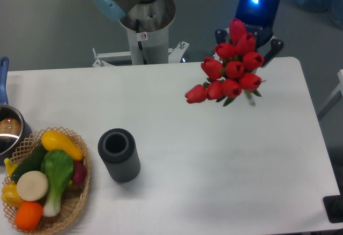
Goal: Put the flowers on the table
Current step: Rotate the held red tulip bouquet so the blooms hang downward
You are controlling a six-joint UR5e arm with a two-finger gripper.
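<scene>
The flowers [231,68], a bunch of red tulips with a few green leaf tips showing, hang in the air over the back right part of the white table [214,154], their heads turned towards the camera. My gripper [246,44], with a blue glowing wrist above it, is right behind the blooms and holds the bunch. Its black knuckles stick out on either side of the blooms. The fingertips and the stems are hidden behind the flower heads.
A dark grey ribbed cylindrical vase [118,154] stands upright at the front left. A wicker basket [75,203] with vegetables and fruit sits at the front left corner. A pot with a blue handle [6,127] stands at the left edge. The arm's base [144,26] is at the back.
</scene>
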